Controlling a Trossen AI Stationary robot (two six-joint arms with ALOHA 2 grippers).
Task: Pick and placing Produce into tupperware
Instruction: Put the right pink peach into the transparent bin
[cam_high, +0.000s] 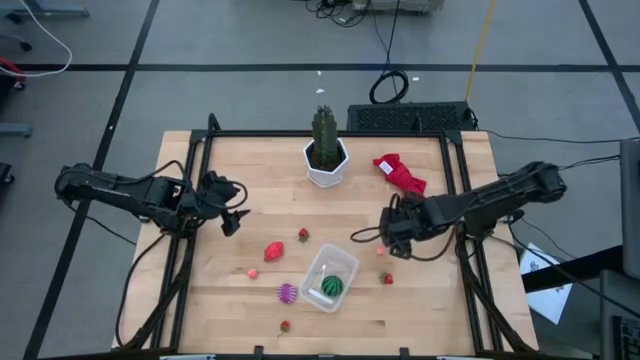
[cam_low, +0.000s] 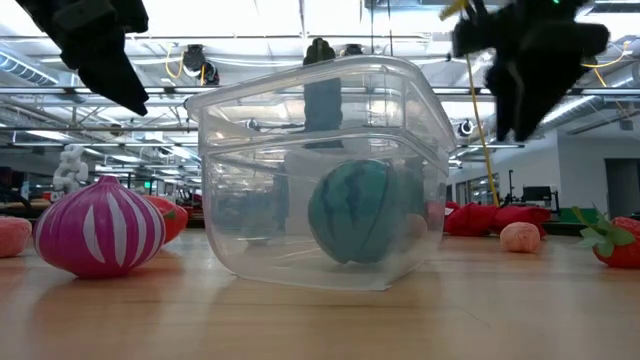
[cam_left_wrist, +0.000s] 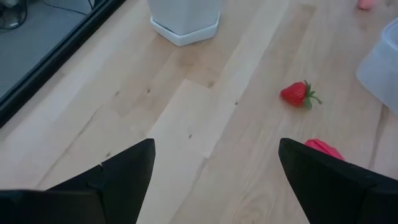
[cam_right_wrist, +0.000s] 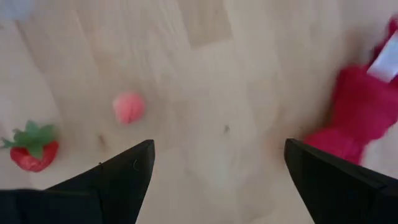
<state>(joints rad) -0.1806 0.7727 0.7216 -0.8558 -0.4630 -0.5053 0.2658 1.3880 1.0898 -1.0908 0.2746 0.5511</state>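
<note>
Tupperware (cam_low: 325, 180) holds green ball (cam_low: 352, 212) — grippers apart.

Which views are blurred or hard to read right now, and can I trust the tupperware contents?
Right wrist view: soft all over, the red cloth smeared, the pink bit fuzzy. Low view: ceiling lights backlight both pincers into silhouettes; the tupperware wall distorts the green striped ball inside. High view: evenly lit, ball plainly inside. Left wrist view: sharp.

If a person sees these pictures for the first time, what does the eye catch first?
Probably the clear tupperware at the table's front middle, with the green striped ball already inside. Next, the tall green cactus in its white pot at the back. The left gripper and right gripper hover on either side, jaws open.
</note>
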